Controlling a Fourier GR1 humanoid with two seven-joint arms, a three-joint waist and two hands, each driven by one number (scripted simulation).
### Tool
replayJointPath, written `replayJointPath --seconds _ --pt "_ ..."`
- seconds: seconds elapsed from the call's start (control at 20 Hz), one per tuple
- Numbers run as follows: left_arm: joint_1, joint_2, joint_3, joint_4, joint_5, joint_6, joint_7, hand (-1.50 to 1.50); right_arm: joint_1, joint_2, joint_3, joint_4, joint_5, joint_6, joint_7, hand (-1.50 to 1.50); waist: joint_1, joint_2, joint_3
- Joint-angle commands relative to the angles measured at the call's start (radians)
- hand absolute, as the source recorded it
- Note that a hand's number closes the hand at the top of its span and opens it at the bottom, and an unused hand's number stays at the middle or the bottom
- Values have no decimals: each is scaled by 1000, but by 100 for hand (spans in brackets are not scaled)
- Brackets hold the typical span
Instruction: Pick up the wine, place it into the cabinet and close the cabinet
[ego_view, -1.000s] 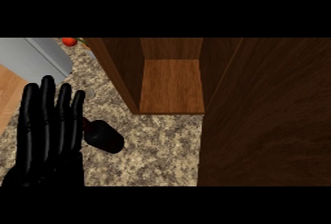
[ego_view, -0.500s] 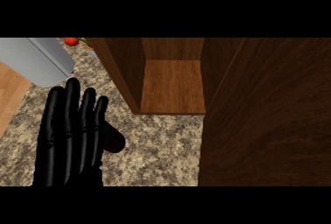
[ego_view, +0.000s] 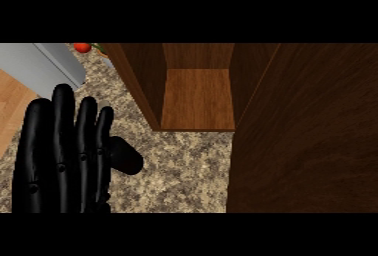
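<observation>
Showing one left hand (ego_view: 63, 160), fingers straight, one open cabinet (ego_view: 198, 97).

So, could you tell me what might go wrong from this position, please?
Only part of the wine shows in this view, so the open left hand has little visible to aim for and may need to search.

The cabinet door stands open and fills the right of the view; it may hide things behind it.

The left hand hangs over the granite counter near the cabinet's side wall; a reach forward could clip it.
</observation>
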Motion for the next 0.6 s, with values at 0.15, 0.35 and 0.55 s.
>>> replayJointPath --seconds 0.15,0.35,0.55 --pt "-127 -1 62 -101 -113 -91 253 -150 -30 -19 19 -111 6 -25 94 -150 -2 1 -1" --pt "-113 -1 21 -160 -127 -136 288 -150 -28 -15 2 -120 4 -48 94 -150 -2 1 -1" --pt "-196 0 53 -111 -138 -140 329 -150 -72 -2 -5 -67 43 -68 71 -150 -5 3 -1"
